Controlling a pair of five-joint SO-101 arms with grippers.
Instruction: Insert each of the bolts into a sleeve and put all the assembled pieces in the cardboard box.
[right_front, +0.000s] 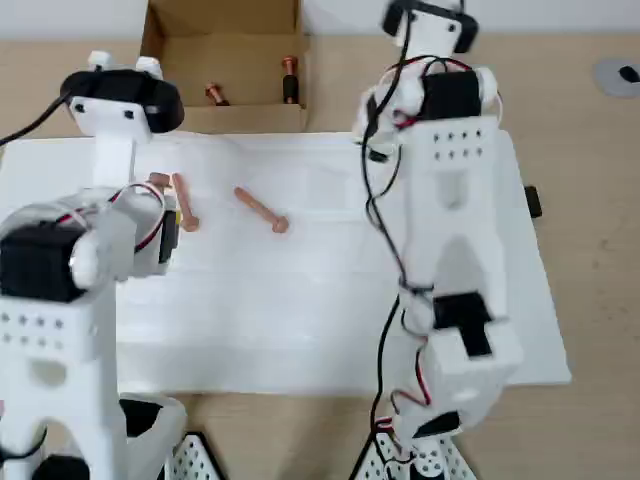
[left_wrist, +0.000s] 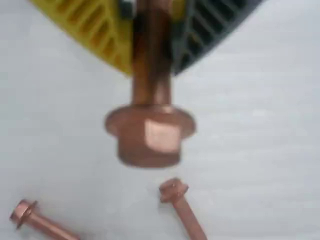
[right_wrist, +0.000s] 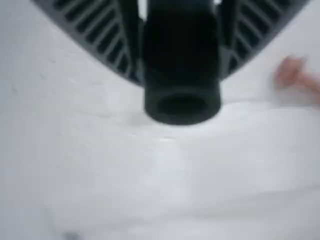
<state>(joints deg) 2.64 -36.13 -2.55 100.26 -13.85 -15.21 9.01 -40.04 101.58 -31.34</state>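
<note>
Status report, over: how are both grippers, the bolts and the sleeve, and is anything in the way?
Left gripper shut on bolt. Right gripper shut on black sleeve. Two loose bolts on white sheet; no obstacle seen.

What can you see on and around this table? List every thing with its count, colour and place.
held bolt: one, copper, between the left gripper's fingers above the mat
loose bolts: two, copper, lying on the mat
sleeve: one, black, between the right gripper's fingers above the mat
pieces in the box: two, copper, lying apart on its floor
cardboard box: one, brown, at the mat's far edge
mat: one, white, on the table
table: one, light wood
left gripper: one, yellow and dark grey fingers
right gripper: one, dark fingers
arms: two, white, at the near side
</note>
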